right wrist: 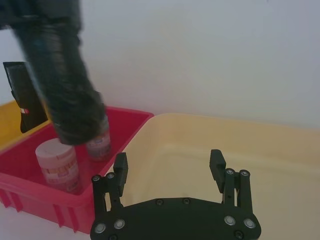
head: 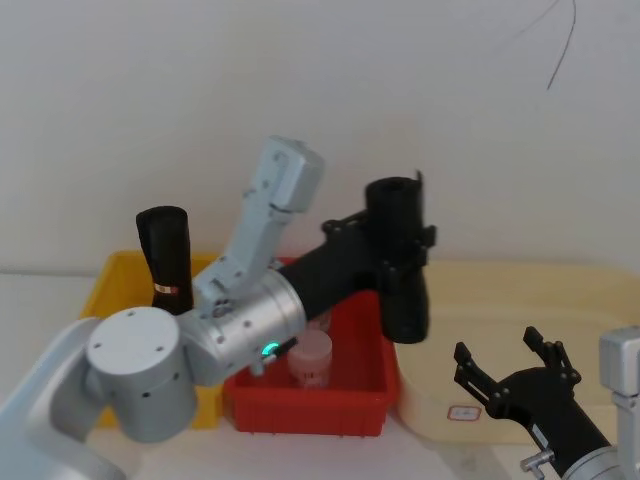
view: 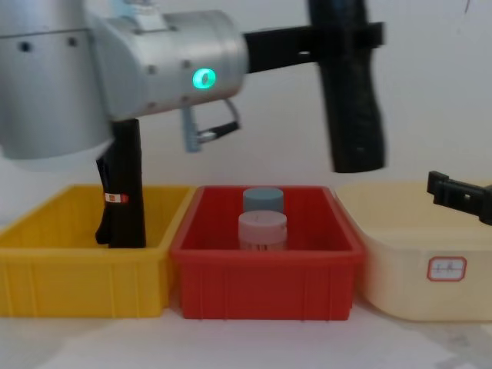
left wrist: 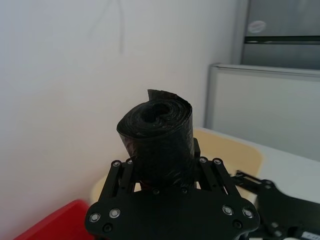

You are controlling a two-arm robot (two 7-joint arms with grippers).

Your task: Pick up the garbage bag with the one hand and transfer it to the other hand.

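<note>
The garbage bag (head: 402,280), a plain black roll, hangs nearly upright in the air above the right end of the red bin (head: 358,398). My left gripper (head: 405,243) is shut on the roll's upper half, its silver arm showing a green ring light (view: 204,78). The left wrist view shows the garbage bag's (left wrist: 159,141) end between the fingers. The bag's (view: 352,100) lower end points down. My right gripper (head: 505,362) sits open over the cream tray (head: 560,300), lower and to the right of the roll, apart from it. Its fingers (right wrist: 120,170) hold nothing.
A taller black roll with a red-and-white label (head: 168,262) stands in the yellow bin (view: 46,261) on the left. Two small jars (view: 262,221) stand in the red bin. A white wall is behind.
</note>
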